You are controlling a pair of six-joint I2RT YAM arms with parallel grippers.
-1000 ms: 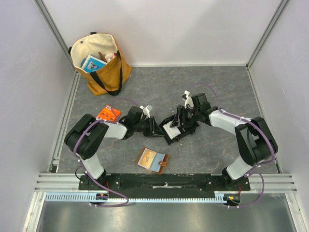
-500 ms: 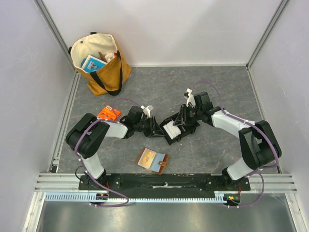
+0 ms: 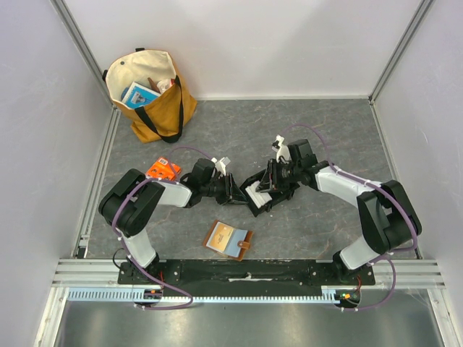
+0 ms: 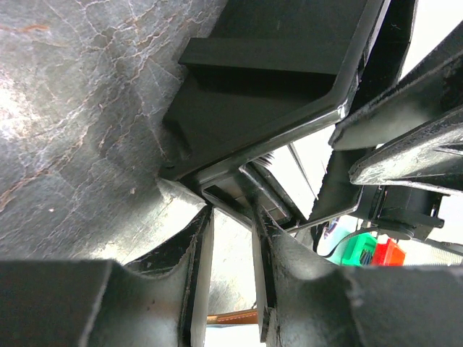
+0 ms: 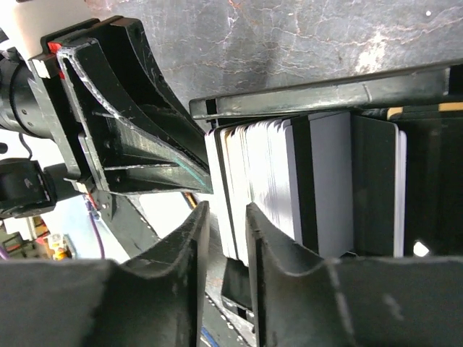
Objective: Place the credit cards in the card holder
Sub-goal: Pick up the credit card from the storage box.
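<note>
The credit cards (image 3: 255, 191) stand on edge as a white stack in a black plastic tray (image 3: 252, 207) at mid-table. In the right wrist view the stack (image 5: 268, 181) fills only part of the tray (image 5: 325, 94). My right gripper (image 3: 270, 186) is at the stack's end, and its jaws (image 5: 226, 208) are closed narrowly on the outermost few cards. My left gripper (image 3: 235, 189) grips the tray's left corner. In its wrist view the gripper (image 4: 228, 210) pinches the tray rim (image 4: 275, 79). The brown card holder (image 3: 228, 239) lies open, nearer the arm bases, untouched. A strip of it shows between the left fingers (image 4: 235, 316).
An orange printed packet (image 3: 162, 170) lies just behind my left arm. A tan tote bag (image 3: 148, 94) with items inside stands at the back left corner. Grey walls enclose the table on three sides.
My right gripper shifted slightly away and came back onto the end of the card stack. My left gripper and the tray stayed put. The card holder has not moved.
</note>
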